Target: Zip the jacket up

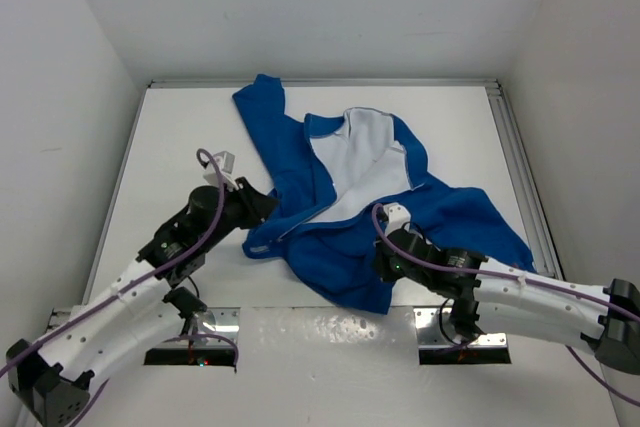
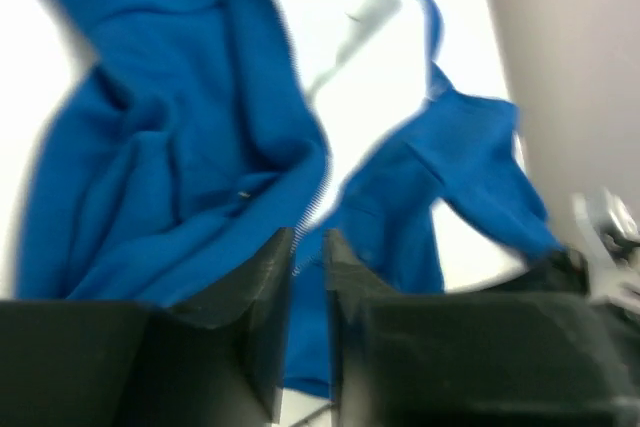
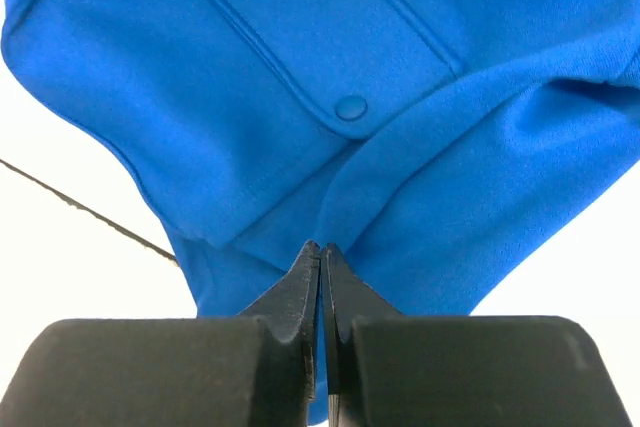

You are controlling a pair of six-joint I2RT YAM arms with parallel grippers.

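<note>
From above, the jacket (image 1: 330, 247) lies crumpled on the white surface (image 1: 180, 127), its front thrown open so that the white lining (image 1: 360, 157) faces up in the middle and the two blue front panels spread toward the near edge; it is plainly not yet zipped. The left claw (image 1: 265, 202) hovers well above the jacket's left front edge and the right claw (image 1: 385, 232) hovers a little above the near panel, one over each half, which looks like a bid to bring the two zipper sides together. In the left wrist view, which is blurred, the left claw (image 2: 308, 247) points at the jacket (image 2: 180, 177) just where a line of pale zipper teeth (image 2: 318, 202) runs down the front edge toward its tips. Its two fingers stand a little apart, and they only frame that edge from above; the aim seems to be to get hold of the zipper line rather than loose cloth. In the right wrist view, the right claw (image 3: 320, 252) is closed, its tips pressed together right above a fold in the jacket (image 3: 300, 67) below a round snap button (image 3: 351, 107) on what looks like a pocket flap. Bare surface (image 3: 70, 277) shows on either side of this panel. Whether a sliver of fabric is nipped between the tips is unclear; pinning the panel here would keep it from sliding while the other side is worked.
</note>
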